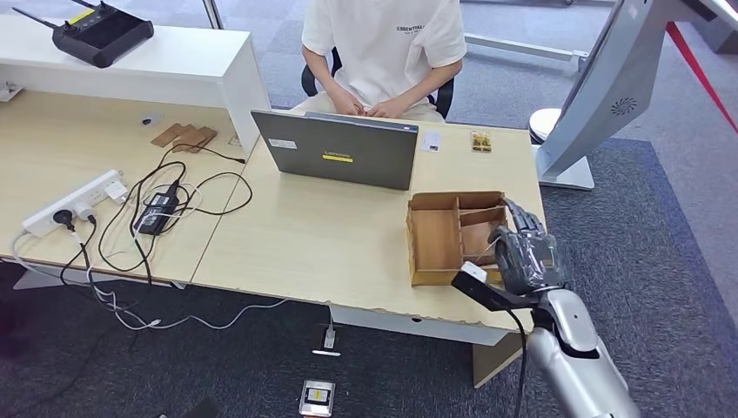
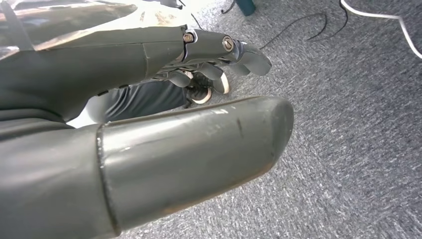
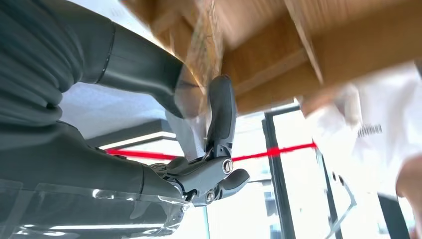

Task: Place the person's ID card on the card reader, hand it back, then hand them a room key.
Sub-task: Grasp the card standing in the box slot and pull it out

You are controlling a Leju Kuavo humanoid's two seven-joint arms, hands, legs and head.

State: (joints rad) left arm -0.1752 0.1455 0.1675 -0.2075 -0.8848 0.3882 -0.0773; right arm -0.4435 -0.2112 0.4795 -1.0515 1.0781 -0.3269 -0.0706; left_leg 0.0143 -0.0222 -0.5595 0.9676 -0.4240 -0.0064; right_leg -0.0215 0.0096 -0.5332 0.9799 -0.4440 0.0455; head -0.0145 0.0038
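Card [image 3: 191, 107], clear-sleeved, pinched over wooden tray [image 1: 435, 235].

Bright even daylight; right wrist view blurred (backlit windows).

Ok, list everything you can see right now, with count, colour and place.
Laptop: one, grey, desk centre, facing the person.
Wooden tray: one, brown, divided, desk's right end.
Cards: two, one white, one yellowish, beside the laptop.
Power strip: one, white, left desk, black cables.
Controller: one, black, white counter.
Person: one, white shirt, seated opposite.
Right hand: grey, at the tray's near right compartment.
Left hand: grey, above carpet, holding nothing.
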